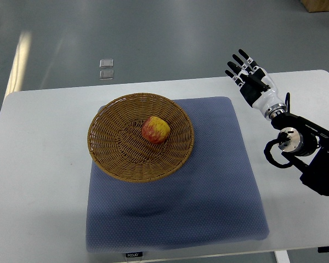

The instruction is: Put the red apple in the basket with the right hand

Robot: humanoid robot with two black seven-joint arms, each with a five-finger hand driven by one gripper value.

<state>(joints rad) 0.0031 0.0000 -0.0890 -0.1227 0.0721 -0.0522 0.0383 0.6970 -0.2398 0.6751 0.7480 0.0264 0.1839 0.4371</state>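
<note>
My right hand (251, 78) hovers over the white bench's (38, 181) far edge at about two o'clock from the wicker basket (112, 159), fingers spread and holding nothing. The red apple (156, 130) sits inside the basket, just right of its centre. The basket rests on the blue mat (208, 186), toward its ten o'clock corner.

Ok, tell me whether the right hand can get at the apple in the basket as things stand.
Probably yes: the right hand is open and off to the side, and the apple sits uncovered in the shallow basket, with nothing between them.
</note>
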